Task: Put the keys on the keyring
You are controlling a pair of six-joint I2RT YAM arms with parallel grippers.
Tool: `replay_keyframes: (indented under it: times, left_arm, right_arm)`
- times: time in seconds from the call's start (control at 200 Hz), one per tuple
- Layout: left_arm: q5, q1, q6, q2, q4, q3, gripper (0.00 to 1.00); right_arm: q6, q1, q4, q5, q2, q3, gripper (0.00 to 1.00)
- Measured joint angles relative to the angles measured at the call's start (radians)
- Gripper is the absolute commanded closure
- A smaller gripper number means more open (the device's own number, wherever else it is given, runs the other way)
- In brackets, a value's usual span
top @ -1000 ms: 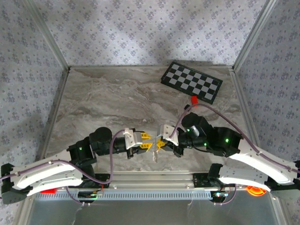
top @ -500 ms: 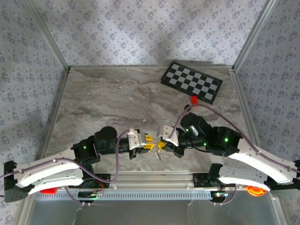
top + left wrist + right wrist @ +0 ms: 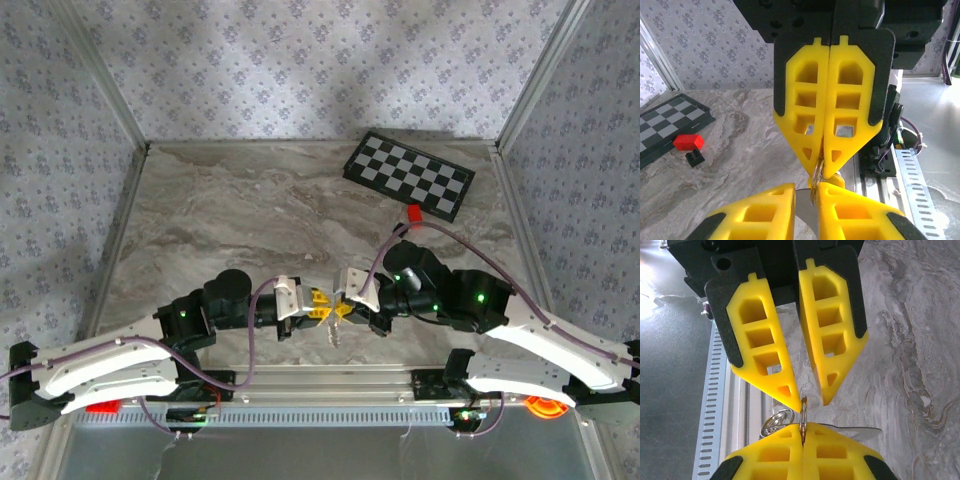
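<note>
My right gripper (image 3: 802,427) is shut on the keyring (image 3: 803,409), a thin silvery loop held edge-on well above the table near the front rail. A flat silvery key (image 3: 860,431) and a small wire ring (image 3: 777,421) hang from it. Seen from above, the keys (image 3: 332,338) dangle below both grippers. My left gripper (image 3: 807,186) faces the right gripper (image 3: 824,172) tip to tip. Its jaws stand narrowly open around the top of the keyring (image 3: 815,179), which touches one finger (image 3: 860,215). The key blade (image 3: 805,212) shows grey in the gap.
A checkerboard (image 3: 408,175) lies at the back right, with a red block (image 3: 688,141) and a black block (image 3: 695,157) just in front of it. The aluminium rail (image 3: 330,378) runs right below the grippers. Patterned walls enclose the marble table.
My left gripper has moved right until its fingertips meet the right gripper's, and its jaws have narrowed around the keyring. The right arm has stayed put, still gripping the ring.
</note>
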Motion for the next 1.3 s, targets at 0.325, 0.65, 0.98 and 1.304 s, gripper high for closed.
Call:
replay_keyframes:
  times: [0.325,0.65,0.98,1.304]
  left_arm:
    - [0.022,0.0,-0.001,0.008,0.002,0.0,0.92]
    - [0.033,0.0,-0.01,0.002,0.002,-0.001,1.0]
    - [0.057,0.0,-0.032,-0.061,0.077,-0.04,1.0]
    - [0.106,0.0,-0.074,-0.072,0.208,-0.071,1.0]
  right_arm:
    - [0.0,0.01,0.005,0.001,0.0,0.0,1.0]
    - [0.0,0.014,0.011,0.004,0.0,0.0,1.0]
    - [0.015,0.019,0.111,-0.017,-0.035,-0.04,0.77]
    - [0.039,0.019,0.232,-0.042,-0.11,-0.108,0.83]
